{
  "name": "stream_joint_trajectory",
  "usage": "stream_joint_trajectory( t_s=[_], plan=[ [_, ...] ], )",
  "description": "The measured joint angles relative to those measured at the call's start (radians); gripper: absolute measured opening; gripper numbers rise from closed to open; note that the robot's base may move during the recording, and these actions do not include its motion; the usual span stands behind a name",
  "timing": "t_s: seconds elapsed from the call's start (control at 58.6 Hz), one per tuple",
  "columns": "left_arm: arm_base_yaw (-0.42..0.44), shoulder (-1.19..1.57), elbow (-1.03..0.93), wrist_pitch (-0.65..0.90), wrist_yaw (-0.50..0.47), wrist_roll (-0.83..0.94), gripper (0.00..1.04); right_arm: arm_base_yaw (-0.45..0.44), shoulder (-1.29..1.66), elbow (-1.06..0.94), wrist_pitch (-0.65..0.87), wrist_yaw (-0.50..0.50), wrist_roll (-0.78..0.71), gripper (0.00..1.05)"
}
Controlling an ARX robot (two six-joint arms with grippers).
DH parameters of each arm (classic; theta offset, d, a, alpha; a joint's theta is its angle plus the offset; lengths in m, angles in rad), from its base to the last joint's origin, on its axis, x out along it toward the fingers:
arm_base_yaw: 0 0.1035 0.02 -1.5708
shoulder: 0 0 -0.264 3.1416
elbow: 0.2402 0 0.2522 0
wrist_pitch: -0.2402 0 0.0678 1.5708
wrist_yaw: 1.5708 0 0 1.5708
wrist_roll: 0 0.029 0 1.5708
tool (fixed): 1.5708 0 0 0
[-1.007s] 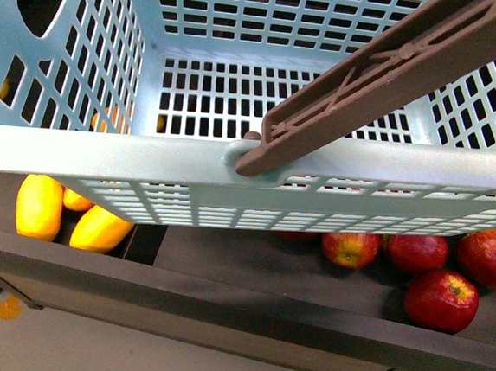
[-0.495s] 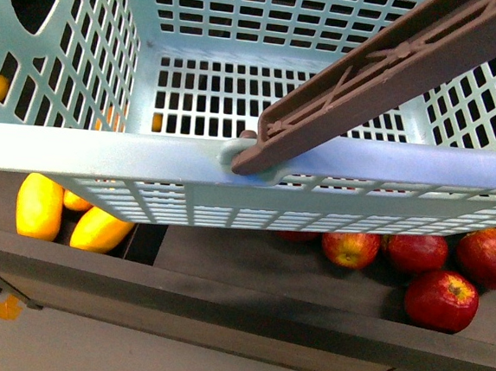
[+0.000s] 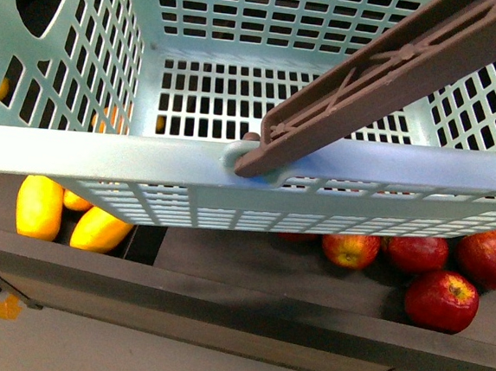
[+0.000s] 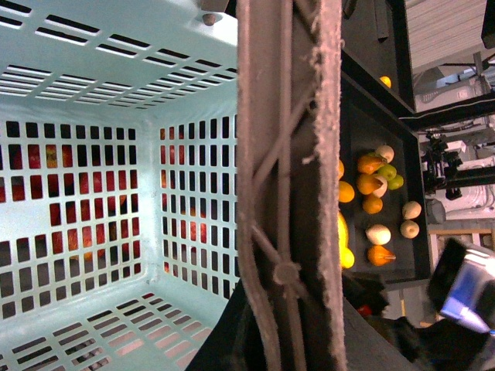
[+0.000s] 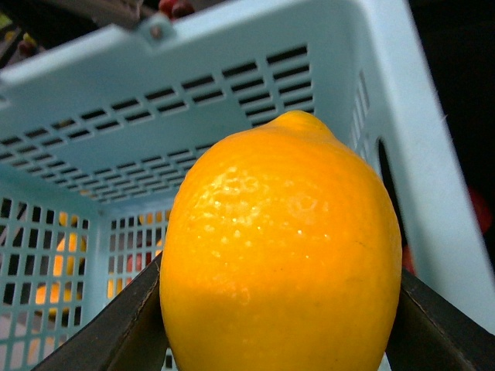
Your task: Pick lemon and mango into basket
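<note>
The light teal basket [image 3: 103, 151] hangs close in front and fills the top of the front view. Its brown handle [image 3: 388, 76] crosses to the upper right. My left gripper [image 4: 288, 332] is shut on that handle [image 4: 290, 154], and the basket's inside [image 4: 77, 193] looks empty. My right gripper [image 5: 282, 340] is shut on the orange-yellow lemon [image 5: 282, 255], held over the basket. Two long yellow mangoes [image 3: 39, 206] [image 3: 99, 229] lie in the dark shelf tray below the basket's left end. Neither gripper shows in the front view.
Several red apples [image 3: 440, 300] lie in the tray at the right, under the basket. The dark shelf's front ledge [image 3: 220, 305] runs below. In the left wrist view, orange and pale fruits [image 4: 379, 185] lie in a dark tray beyond the handle.
The basket has swayed slightly and come back to about the same place. The fruit on the shelf has not moved.
</note>
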Motion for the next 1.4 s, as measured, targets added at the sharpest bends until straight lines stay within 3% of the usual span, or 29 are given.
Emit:
stream_joint_trajectory(
  t_s=[0.051, 0.273, 0.478, 0.683, 0.939, 1.11, 1.4],
  plan=[
    [0.0, 0.0, 0.0, 0.0, 0.0, 0.0, 0.06, 0.015, 0.012, -0.006, 0.0, 0.012, -0.002, 0.64],
    [0.0, 0.0, 0.0, 0.0, 0.0, 0.0, 0.06, 0.038, -0.007, -0.011, 0.006, 0.037, 0.002, 0.97],
    [0.0, 0.002, -0.003, 0.0, 0.001, 0.0, 0.06, -0.022, -0.128, -0.011, -0.011, 0.107, -0.004, 0.96],
    [0.0, 0.003, -0.003, 0.0, -0.003, 0.004, 0.06, -0.159, -0.305, -0.061, -0.089, 0.242, -0.034, 0.96],
    [0.0, 0.003, -0.003, 0.0, 0.004, 0.003, 0.06, -0.199, -0.361, -0.095, -0.105, 0.249, -0.048, 0.96],
    [0.0, 0.003, -0.003, 0.0, -0.005, 0.006, 0.06, -0.167, -0.428, -0.275, 0.231, 0.16, -0.265, 0.69],
    [0.0, 0.003, -0.003, 0.0, -0.002, 0.007, 0.06, -0.167, -0.554, -0.464, 0.286, 0.166, -0.338, 0.19]
  ],
)
